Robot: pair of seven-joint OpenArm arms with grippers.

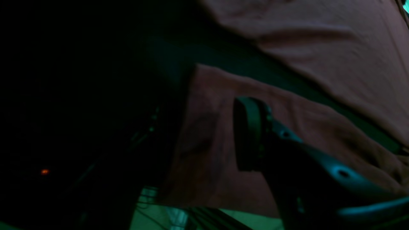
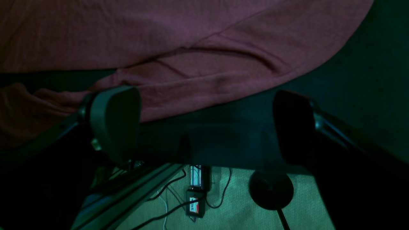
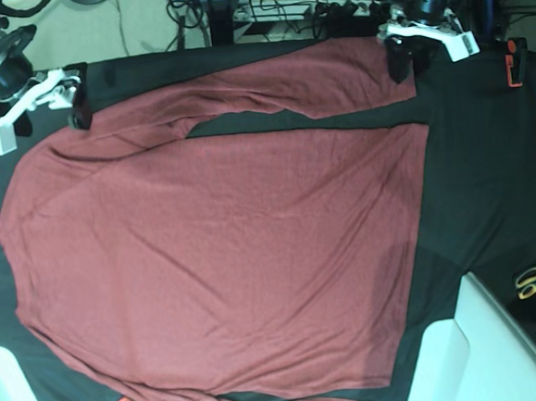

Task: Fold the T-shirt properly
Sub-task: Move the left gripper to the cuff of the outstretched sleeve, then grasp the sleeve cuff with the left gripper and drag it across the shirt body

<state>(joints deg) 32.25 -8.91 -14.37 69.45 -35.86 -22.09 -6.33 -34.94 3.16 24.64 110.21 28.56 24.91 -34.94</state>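
One thin, limp T-shirt is spread flat; its sleeve cuff is about to be pinched by the left gripper, while the right gripper, gaping empty, is best closed on the shoulder hem.

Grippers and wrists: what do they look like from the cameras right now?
Both arms end in white wrist brackets with black housings. The right gripper has two dark, rounded oval pads on thin dark metal fingers. The left gripper shows a similar dark pad on a bolted grey bracket.

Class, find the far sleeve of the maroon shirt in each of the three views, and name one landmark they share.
Base: sleeve along the top, between both tools.
Left wrist: its end at centre, by the left tool's pad.
Right wrist: its shoulder end above the open right tool.
Shared landmark: black cloth.
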